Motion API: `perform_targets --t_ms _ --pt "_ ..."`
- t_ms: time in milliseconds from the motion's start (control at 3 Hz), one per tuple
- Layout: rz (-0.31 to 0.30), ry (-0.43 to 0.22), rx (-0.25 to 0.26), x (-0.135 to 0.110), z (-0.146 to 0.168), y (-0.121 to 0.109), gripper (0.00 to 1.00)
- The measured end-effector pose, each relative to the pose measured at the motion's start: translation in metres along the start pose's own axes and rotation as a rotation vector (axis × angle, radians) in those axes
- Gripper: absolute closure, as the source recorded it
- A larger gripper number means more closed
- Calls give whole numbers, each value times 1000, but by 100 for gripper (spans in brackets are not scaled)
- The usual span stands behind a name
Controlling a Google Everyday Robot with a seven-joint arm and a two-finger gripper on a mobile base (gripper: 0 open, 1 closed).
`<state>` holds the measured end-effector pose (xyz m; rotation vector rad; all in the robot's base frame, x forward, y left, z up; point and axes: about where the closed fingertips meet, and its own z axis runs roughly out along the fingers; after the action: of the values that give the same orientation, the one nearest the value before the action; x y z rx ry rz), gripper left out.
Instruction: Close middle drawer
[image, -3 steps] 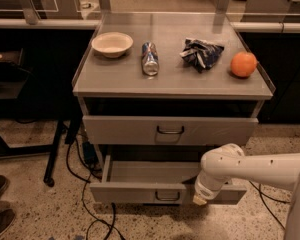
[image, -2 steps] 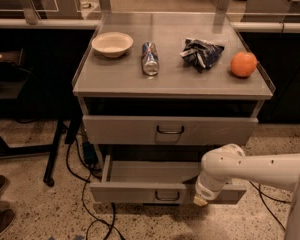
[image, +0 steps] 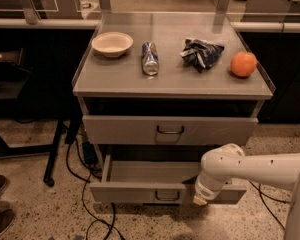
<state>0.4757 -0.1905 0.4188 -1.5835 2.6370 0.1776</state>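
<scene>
The middle drawer (image: pixel 140 192) is a wide grey metal drawer, pulled well out of the cabinet, with a small dark loop handle (image: pixel 167 196) at the centre of its front. Its inside looks empty. My gripper (image: pixel 200 199) is at the end of the white arm (image: pixel 255 169), which comes in from the right. It sits low at the right part of the drawer's front panel, right of the handle, and covers part of the panel.
A taller drawer front (image: pixel 170 129) with its own handle sits above. On the cabinet top (image: pixel 170 81) are a bowl (image: pixel 112 44), a can on its side (image: pixel 150 58), a crumpled bag (image: pixel 201 53) and an orange (image: pixel 243 64). Cables (image: pixel 85 199) lie on the floor at left, beside a shoe (image: pixel 0 204).
</scene>
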Motion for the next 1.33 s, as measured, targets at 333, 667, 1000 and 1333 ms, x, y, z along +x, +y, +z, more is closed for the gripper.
perform_targets --t_ms 333,667,1000,1333 --pt "0 0 0 0 0 0 11" --pt "0 0 0 0 0 0 0" --pt "0 0 0 0 0 0 0" --pt "0 0 0 0 0 0 20"
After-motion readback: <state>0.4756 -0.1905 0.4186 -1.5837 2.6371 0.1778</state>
